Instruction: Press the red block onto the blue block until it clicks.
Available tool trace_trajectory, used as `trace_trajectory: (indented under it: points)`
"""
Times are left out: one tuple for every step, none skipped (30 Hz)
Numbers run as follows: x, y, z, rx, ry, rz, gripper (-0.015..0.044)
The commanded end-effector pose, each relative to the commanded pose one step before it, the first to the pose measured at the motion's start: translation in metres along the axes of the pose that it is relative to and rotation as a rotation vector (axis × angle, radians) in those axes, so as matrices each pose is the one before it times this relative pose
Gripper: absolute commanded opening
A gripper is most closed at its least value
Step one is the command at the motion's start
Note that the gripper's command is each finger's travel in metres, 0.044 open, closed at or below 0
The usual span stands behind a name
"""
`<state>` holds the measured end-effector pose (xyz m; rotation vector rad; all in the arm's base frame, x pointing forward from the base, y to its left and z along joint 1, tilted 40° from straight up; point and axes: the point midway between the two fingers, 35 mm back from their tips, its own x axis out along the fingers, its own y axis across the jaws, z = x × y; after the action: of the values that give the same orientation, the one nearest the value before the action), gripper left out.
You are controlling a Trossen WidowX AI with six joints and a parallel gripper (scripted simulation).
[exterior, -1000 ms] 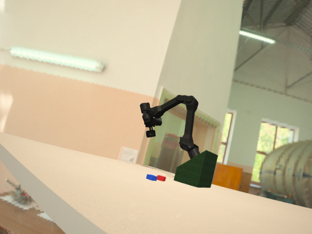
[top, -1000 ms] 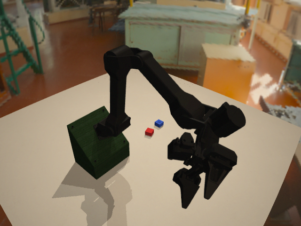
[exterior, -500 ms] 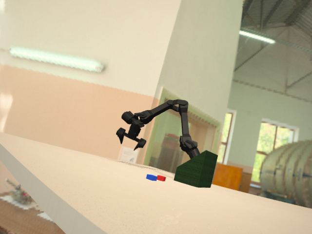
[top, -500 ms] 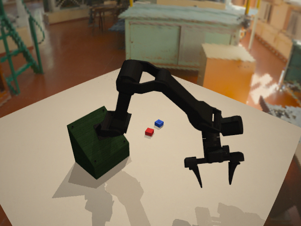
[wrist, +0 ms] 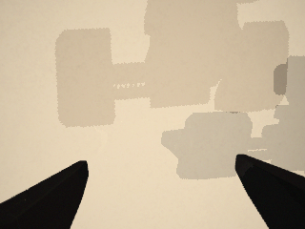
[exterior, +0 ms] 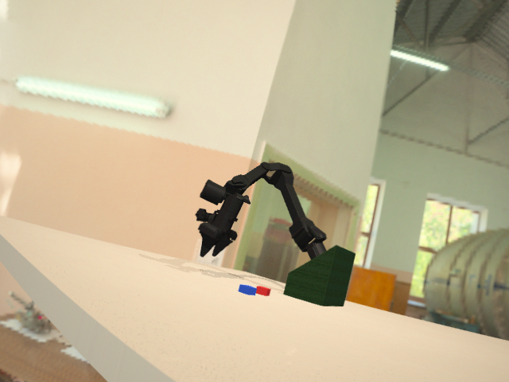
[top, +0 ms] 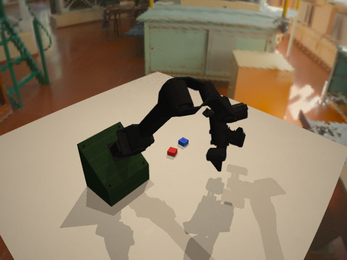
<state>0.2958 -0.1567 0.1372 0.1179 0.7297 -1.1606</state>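
the jaws (top: 218,164) (exterior: 207,251) are hanging wide open and empty above the tabletop (top: 134,111) (exterior: 287,341) (wrist: 29,143), while the red block (top: 172,151) (exterior: 262,290) is lying back toward the green base (top: 127,181) (exterior: 316,283), just beside the blue block (top: 183,141) (exterior: 246,290).

The small red block (top: 172,151) (exterior: 262,290) and the blue block (top: 183,141) (exterior: 246,290), studded on top, lie flat and unstacked on the pale tabletop, near each other.

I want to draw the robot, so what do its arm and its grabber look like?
The arm is black all over, with chunky, rounded joints. The gripper is black too, with two pointy, wedge-shaped fingers.
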Motion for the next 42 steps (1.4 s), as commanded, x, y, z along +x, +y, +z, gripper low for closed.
trace_trajectory:
  points:
    - [-0.01534, 0.03307, -0.04655, -0.3422, 0.06315, 0.07647, 0.0440]
    - [-0.00420, 0.01291, -0.01082, -0.1055, 0.01381, 0.02191, 0.0440]
    - [-0.00419, 0.01360, -0.01044, -0.1099, 0.01287, 0.02125, 0.0440]
    - [-0.00400, 0.01376, -0.00962, -0.1102, 0.01160, 0.01956, 0.0440]
    - [-0.00381, 0.01385, -0.00882, -0.1104, 0.01058, 0.01777, 0.0440]
    - [-0.00361, 0.01389, -0.00803, -0.1105, 0.00981, 0.01589, 0.0440]
    - [-0.00342, 0.01386, -0.00727, -0.1106, 0.00930, 0.01395, 0.0440]
    - [-0.00323, 0.01378, -0.00653, -0.1106, 0.00906, 0.01198, 0.0440]
    - [-0.00303, 0.01365, -0.00583, -0.1104, 0.00907, 0.01001, 0.0440]
    - [-0.00283, 0.01340, -0.00513, -0.1095, 0.00929, 0.00803, 0.0440]
    - [-0.00208, 0.01043, -0.00348, -0.0859, 0.00766, 0.00500, 0.0440]
    - [-0.00117, 0.00501, -0.00500, -0.0508, 0.00491, 0.00235, 0.0440]
    - [-0.00038, 0.00180, -0.00171, -0.0179, 0.00176, 0.00077, 0.0440]
    - [0.00000, 0.00000, 0.00000, 0.0000, 0.00000, 0.00000, 0.0440]
    - [0.00000, 0.00000, 0.00000, 0.0000, 0.00000, 0.00000, 0.0440]
    - [0.00000, 0.00000, 0.00000, 0.0000, 0.00000, 0.00000, 0.0440]
    - [0.00000, 0.00000, 0.00000, 0.0000, 0.00000, 0.00000, 0.0440]
    - [0.00000, 0.00000, 0.00000, 0.0000, 0.00000, 0.00000, 0.0440]
    - [0.00000, 0.00000, 0.00000, 0.0000, 0.00000, 0.00000, 0.0440]
    - [0.00287, 0.00002, 0.00020, 0.0000, -0.00008, 0.00012, 0.0440]
    - [0.00857, 0.00002, 0.00036, 0.0000, -0.00013, 0.00011, 0.0440]
    - [0.01267, -0.00012, -0.00012, 0.0000, 0.00013, -0.00056, 0.0440]
    - [0.00831, -0.00016, -0.00051, 0.0000, 0.00033, -0.00083, 0.0440]
    - [0.00274, -0.00006, -0.00024, 0.0000, 0.00016, -0.00036, 0.0440]
    - [0.00000, 0.00000, 0.00000, 0.0000, 0.00000, 0.00000, 0.0440]
    - [0.00000, 0.00000, 0.00000, 0.0000, 0.00000, 0.00000, 0.0440]
    - [0.00122, -0.00002, -0.00005, 0.0000, 0.00000, 0.00000, 0.0440]
    - [0.00365, -0.00008, -0.00019, 0.0000, 0.00004, -0.00006, 0.0440]
    - [0.00543, -0.00014, -0.00041, 0.0000, 0.00012, -0.00024, 0.0440]
    - [0.00359, -0.00011, -0.00036, 0.0000, 0.00013, -0.00025, 0.0440]
    - [0.00119, -0.00004, -0.00013, 0.0000, 0.00005, -0.00010, 0.0440]
    - [0.00000, 0.00000, 0.00000, 0.0000, 0.00000, 0.00000, 0.0440]
    - [0.00027, 0.00000, 0.00001, 0.0000, 0.00000, 0.00001, 0.0440]
    - [0.00080, 0.00000, 0.00002, 0.0000, -0.00001, 0.00003, 0.0440]
    - [0.00133, 0.00000, 0.00003, 0.0000, -0.00001, 0.00004, 0.0440]
    - [0.00163, 0.00000, 0.00003, 0.0000, 0.00000, 0.00004, 0.0440]
    - [0.00163, -0.00001, 0.00001, 0.0000, 0.00000, 0.00002, 0.0440]
    - [0.00162, -0.00001, 0.00000, 0.0000, 0.00001, 0.00001, 0.0440]
    - [0.00162, -0.00001, -0.00001, 0.0000, 0.00001, -0.00001, 0.0440]
    - [0.00162, -0.00001, -0.00003, 0.0000, 0.00002, -0.00002, 0.0440]
    - [0.00161, -0.00002, -0.00004, 0.0000, 0.00002, -0.00004, 0.0440]
    - [0.00161, -0.00002, -0.00005, 0.0000, 0.00003, -0.00005, 0.0440]
